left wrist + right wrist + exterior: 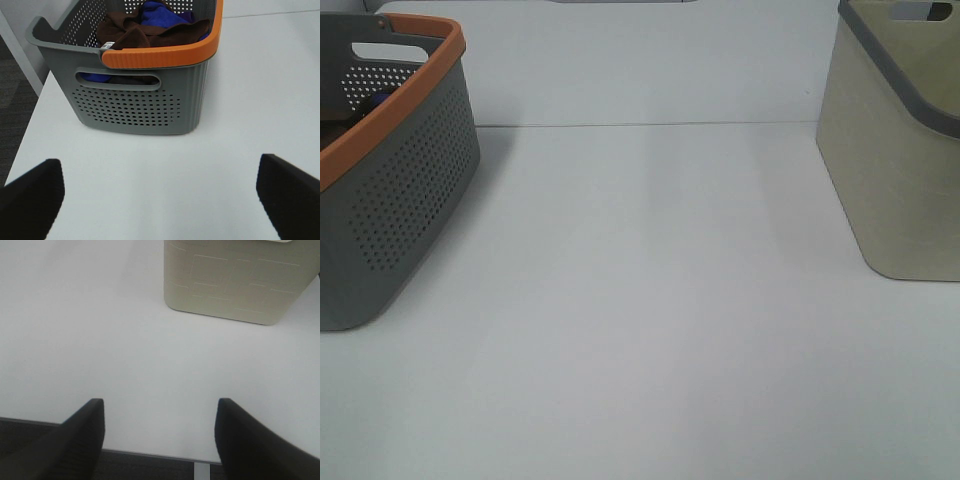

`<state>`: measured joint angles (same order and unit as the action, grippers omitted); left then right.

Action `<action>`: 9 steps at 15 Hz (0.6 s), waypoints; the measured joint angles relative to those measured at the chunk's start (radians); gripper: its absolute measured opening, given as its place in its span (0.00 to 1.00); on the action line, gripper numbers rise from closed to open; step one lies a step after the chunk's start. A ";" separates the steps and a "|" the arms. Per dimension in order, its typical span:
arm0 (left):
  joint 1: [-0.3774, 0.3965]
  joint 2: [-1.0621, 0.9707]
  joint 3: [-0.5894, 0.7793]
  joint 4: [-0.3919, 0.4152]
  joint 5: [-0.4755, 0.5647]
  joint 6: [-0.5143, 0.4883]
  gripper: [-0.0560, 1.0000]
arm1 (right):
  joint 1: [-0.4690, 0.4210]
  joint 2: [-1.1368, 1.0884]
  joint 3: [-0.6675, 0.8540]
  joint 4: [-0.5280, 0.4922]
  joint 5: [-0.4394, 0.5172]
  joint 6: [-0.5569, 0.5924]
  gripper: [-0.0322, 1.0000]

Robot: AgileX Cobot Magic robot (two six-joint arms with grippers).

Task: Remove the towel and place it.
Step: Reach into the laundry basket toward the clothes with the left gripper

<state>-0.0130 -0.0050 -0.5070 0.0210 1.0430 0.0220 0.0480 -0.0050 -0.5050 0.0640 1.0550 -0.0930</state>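
One white table carries everything; two baskets stand on it, well apart, one on each side in the high view; the grey basket on the left has perforated walls, cut-out handles and an orange rim, while the beige basket on the right has a grey rim, a handle slot and, in the right wrist view, a raised pattern of rectangular lines on its wall; two cloths lie inside the grey basket; the towel, dark reddish-brown, is bunched in folds against the orange rim, and one blue cloth sits beside and partly under it, also showing through a handle slot; two grippers appear, each only in its own wrist view; the left gripper hangs over bare table just in front of the grey basket, its two dark fingers spread wide and grasping nothing; the right gripper hangs at the table's edge, facing the beige basket, its two fingers likewise released and apart; one small white tag lies at the towel's edge, its writing too small to read.
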 joint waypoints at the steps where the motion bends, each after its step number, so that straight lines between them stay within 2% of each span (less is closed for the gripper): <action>1: 0.000 0.000 0.000 0.000 0.000 0.000 0.99 | 0.000 0.000 0.000 0.000 0.000 0.000 0.66; 5: 0.000 0.000 0.000 0.000 0.000 0.000 0.99 | 0.000 0.000 0.000 0.000 0.000 0.000 0.66; 9: 0.000 0.000 0.000 -0.014 0.000 0.041 0.99 | 0.000 0.000 0.000 0.000 -0.001 0.000 0.66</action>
<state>-0.0130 -0.0050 -0.5070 0.0070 1.0430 0.0630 0.0480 -0.0050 -0.5050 0.0640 1.0540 -0.0930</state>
